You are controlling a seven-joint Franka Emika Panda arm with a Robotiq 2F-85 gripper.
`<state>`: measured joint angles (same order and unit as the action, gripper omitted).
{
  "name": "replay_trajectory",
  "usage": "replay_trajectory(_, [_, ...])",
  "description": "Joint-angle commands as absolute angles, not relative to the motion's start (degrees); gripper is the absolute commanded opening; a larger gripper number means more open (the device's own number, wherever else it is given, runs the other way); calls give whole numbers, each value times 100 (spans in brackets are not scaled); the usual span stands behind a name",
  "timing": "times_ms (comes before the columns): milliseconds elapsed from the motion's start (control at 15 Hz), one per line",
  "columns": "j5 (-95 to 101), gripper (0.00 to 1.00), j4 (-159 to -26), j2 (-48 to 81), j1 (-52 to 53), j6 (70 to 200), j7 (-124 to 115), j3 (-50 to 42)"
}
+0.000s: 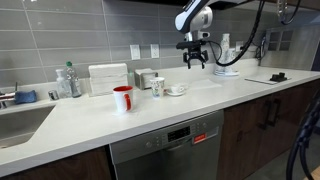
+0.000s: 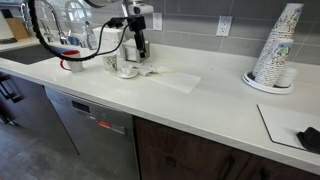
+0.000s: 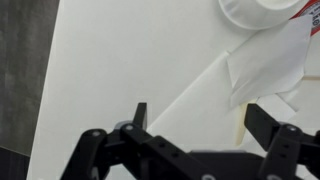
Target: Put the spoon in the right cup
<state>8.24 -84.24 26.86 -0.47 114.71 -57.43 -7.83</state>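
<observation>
The whitish right cup stands on the white counter, right of the red cup; both also show in an exterior view, the whitish cup and the red cup. A small white dish lies beside the whitish cup. I cannot make out the spoon in any view. My gripper hangs above the counter just past the dish, open and empty. In the wrist view the open jaws hover over bare counter and a white napkin, with a white round rim at the top edge.
A stack of paper cups stands on a plate at the far end. A black object lies on a mat. A sink, bottles and a white box are along the wall.
</observation>
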Motion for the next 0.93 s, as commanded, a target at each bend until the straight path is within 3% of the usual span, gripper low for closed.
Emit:
replay_trajectory(0, [801, 100, -8349, 2748, -16, 11455, -5738, -828])
replay_trajectory(333, [754, 100, -8101, 2888, -36, 11356, -5766, -825])
replay_trajectory(867, [-225, 100, -5767, 4597, -666, 10495, -5309, -719])
